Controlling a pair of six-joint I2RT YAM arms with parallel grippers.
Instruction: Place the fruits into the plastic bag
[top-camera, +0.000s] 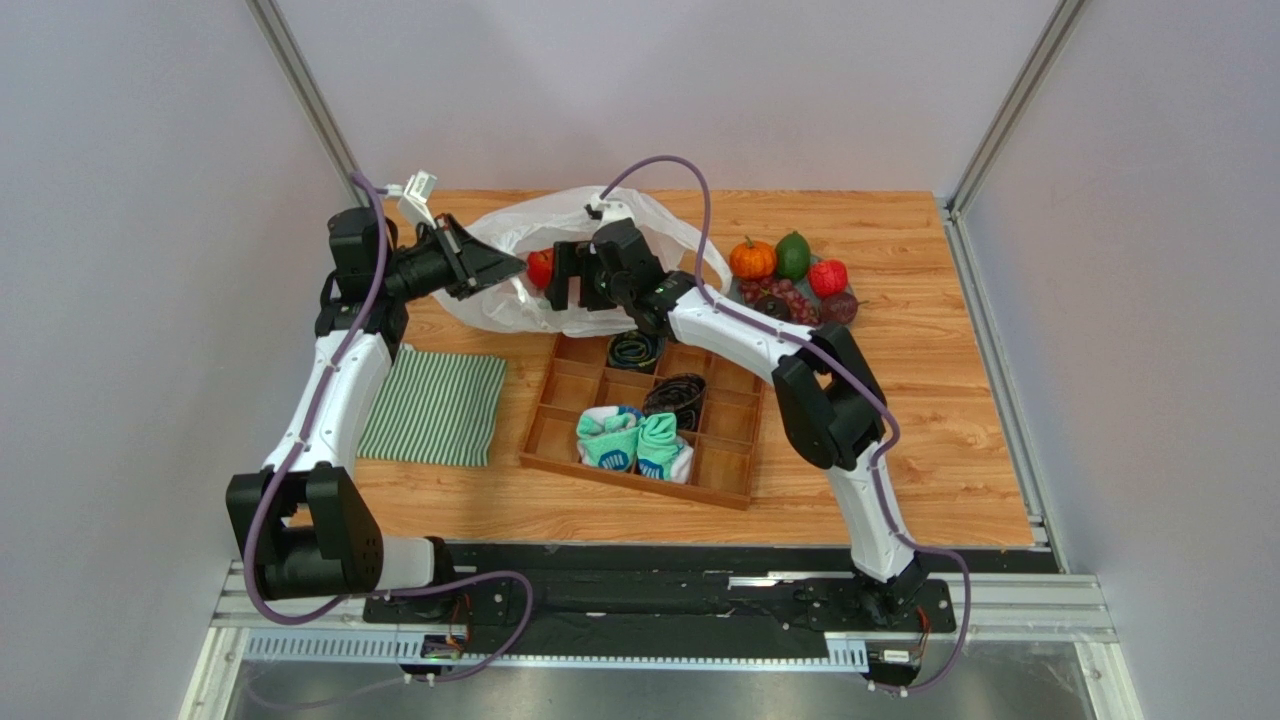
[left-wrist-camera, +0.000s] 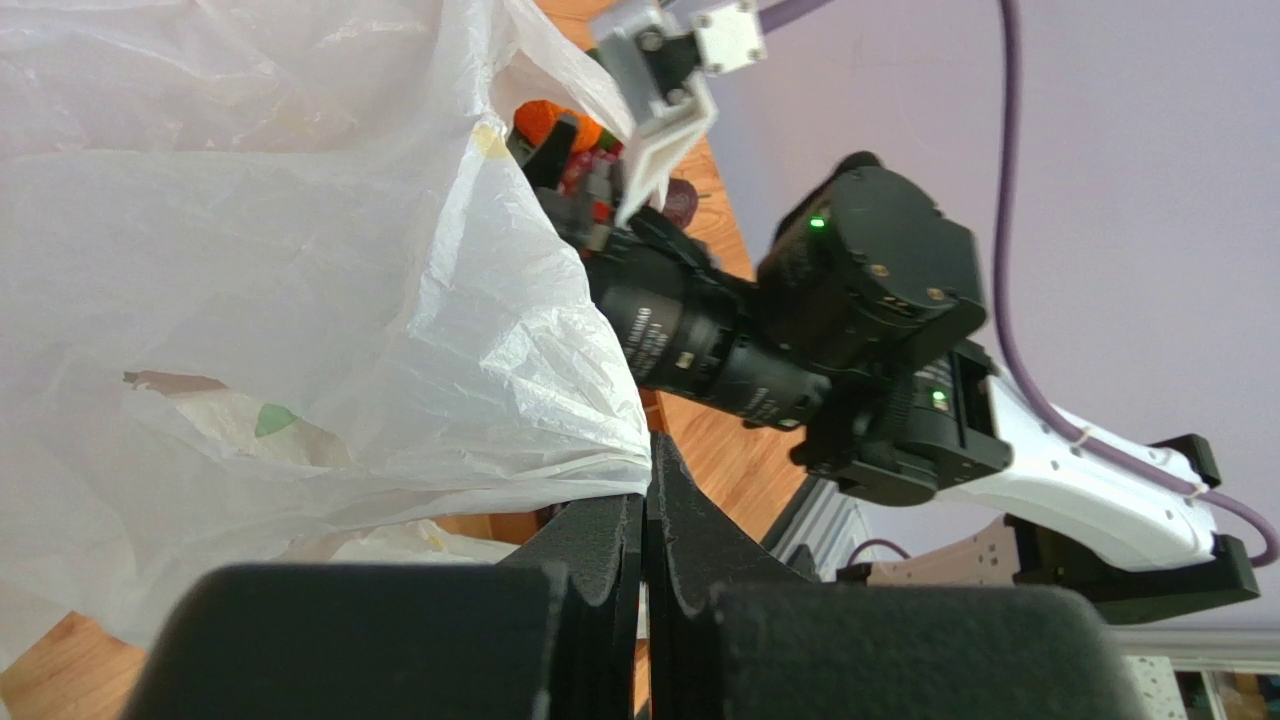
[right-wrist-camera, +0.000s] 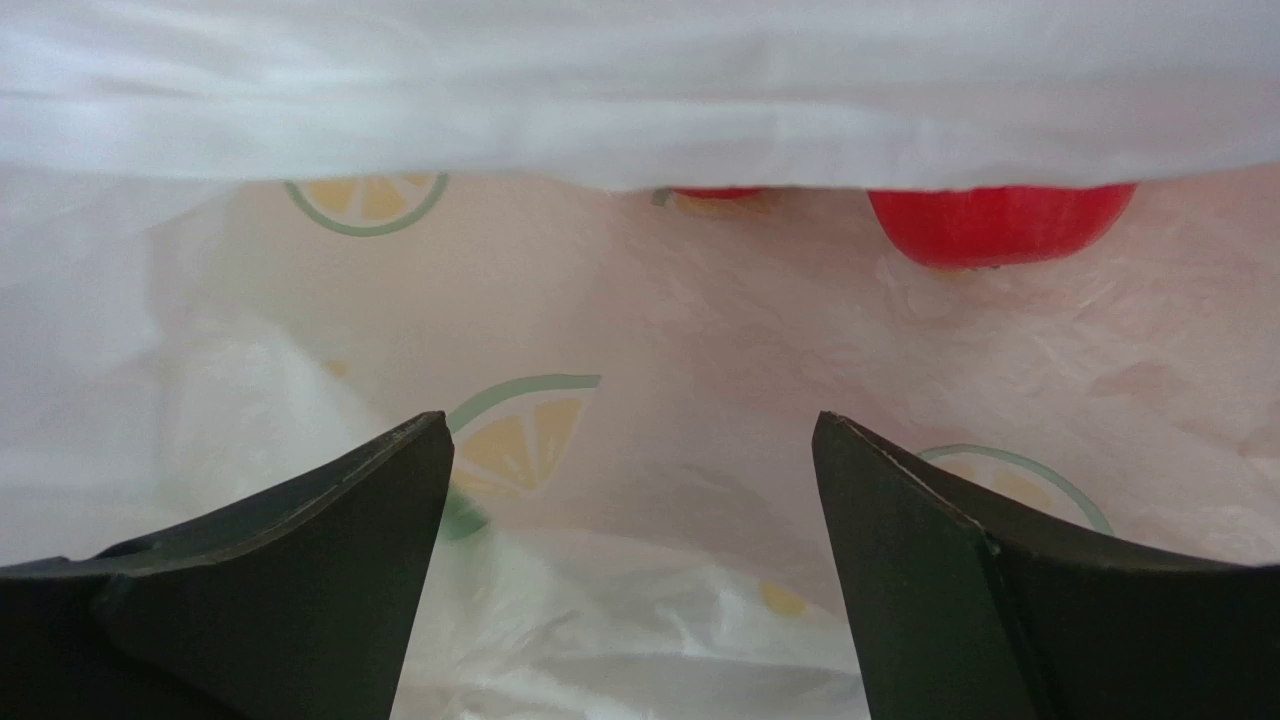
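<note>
Right gripper (right-wrist-camera: 631, 432) jaws apart, empty, inside plastic bag (right-wrist-camera: 721, 90) at far centre; red apple (right-wrist-camera: 999, 222) lies within. Left gripper (left-wrist-camera: 646, 480) pinched on bag rim. Withdraw straight, avoid snagging film; remaining fruits (top-camera: 789, 278) far right.

Plastic bag (top-camera: 519, 248): thin translucent white film, crinkly, soft sheen, w/ printed lemon slices; apple (right-wrist-camera: 999, 222) inside it smooth glossy red; pumpkin (top-camera: 753, 260) at far right ribbed, shiny, plastic-looking; table (top-camera: 932, 435) wood-grain top, satin; tray (top-camera: 534, 438) plain matt wood; striped cloth (top-camera: 436, 405) at left woven fabric, matt; socks (top-camera: 631, 443) soft knit; right gripper (right-wrist-camera: 631, 428) matt black plastic, slightly grainy; arm shells (top-camera: 338, 398) smooth white plastic; rail (top-camera: 676, 645) at near edge brushed metal; cable (top-camera: 661, 165) smooth purple rubbery sheath.
</note>
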